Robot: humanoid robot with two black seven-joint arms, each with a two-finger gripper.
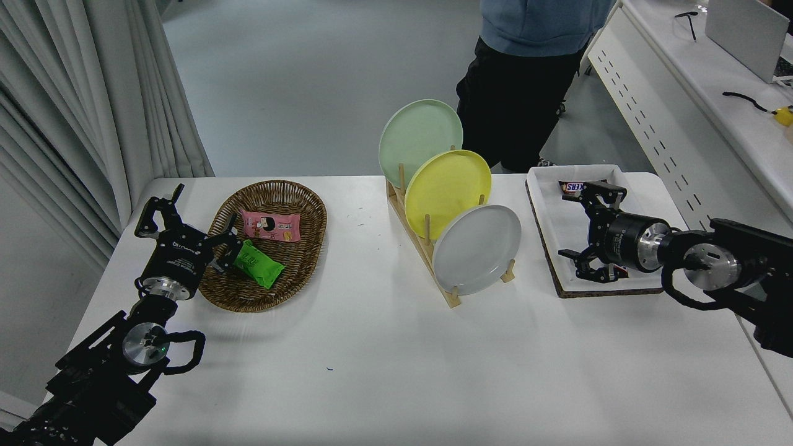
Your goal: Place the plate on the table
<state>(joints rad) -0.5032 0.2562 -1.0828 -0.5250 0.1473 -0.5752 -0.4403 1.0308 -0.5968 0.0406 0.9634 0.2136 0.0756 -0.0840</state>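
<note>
The light grey plate [477,249] stands on edge in the front slot of a wooden rack [424,248] near the middle of the white table [396,371]. Behind it in the same rack stand a yellow plate [447,192] and a pale green plate [420,141]. My right gripper [577,224] is open, pointing left over the white tray [557,214], roughly a hand's width to the right of the grey plate and holding nothing. My left gripper [186,214] sits parked and open at the left edge of the wicker basket [270,244].
The tray holds Snickers bars [571,186], partly hidden by my right gripper. The basket holds a pink packet [271,225] and a green packet [258,264]. A person [526,74] stands at the far side. A white desk with a perforated panel [675,118] is at the right.
</note>
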